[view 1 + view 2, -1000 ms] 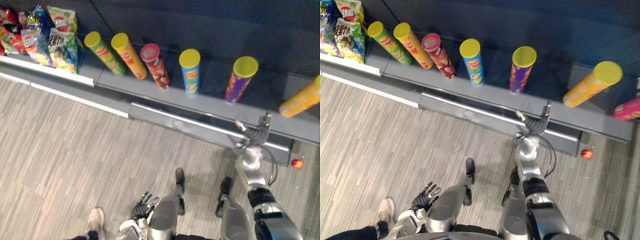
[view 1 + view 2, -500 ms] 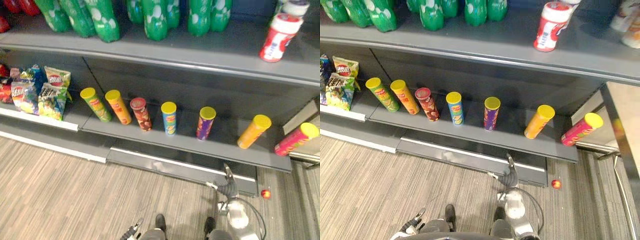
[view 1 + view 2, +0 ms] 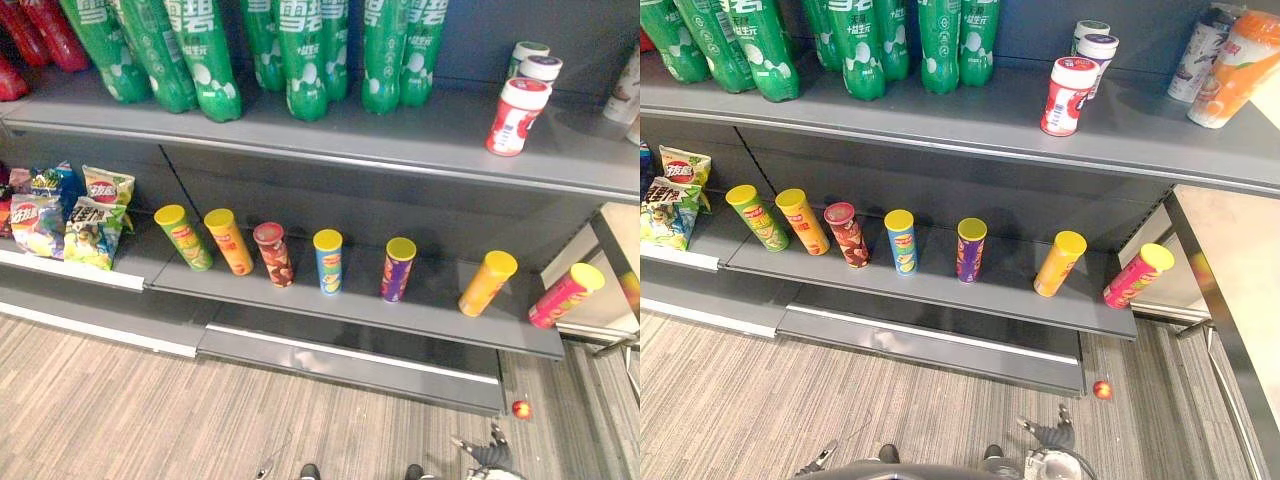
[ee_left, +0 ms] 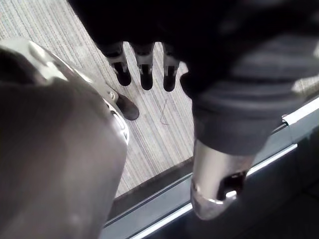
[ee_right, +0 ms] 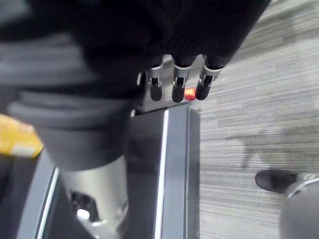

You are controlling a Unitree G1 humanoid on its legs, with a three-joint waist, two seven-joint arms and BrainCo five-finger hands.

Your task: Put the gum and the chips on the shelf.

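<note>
Several chips cans stand in a row on the lower shelf (image 3: 350,310), from a green can (image 3: 184,236) to a pink can (image 3: 566,294) that leans at the right end. A red and white gum jar (image 3: 515,115) stands on the upper shelf (image 3: 940,125), with white-lidded jars (image 3: 531,64) behind it. My right hand (image 3: 487,452) hangs low over the floor in front of the shelf base, fingers (image 5: 179,82) straight and empty. My left hand (image 3: 820,458) hangs at the lower left, its fingers (image 4: 144,69) also straight with nothing in them.
Green bottles (image 3: 300,50) line the upper shelf's left part. Chip bags (image 3: 85,215) fill the lower shelf to the left. Drink cups (image 3: 1230,60) stand at the upper right. A small red ball (image 3: 521,408) lies on the striped floor (image 3: 150,410) by the shelf base.
The camera has tilted up, so the upper shelf with bottles and gum jars has come into view. Both arms have slid to the bottom edge of the eye views.
</note>
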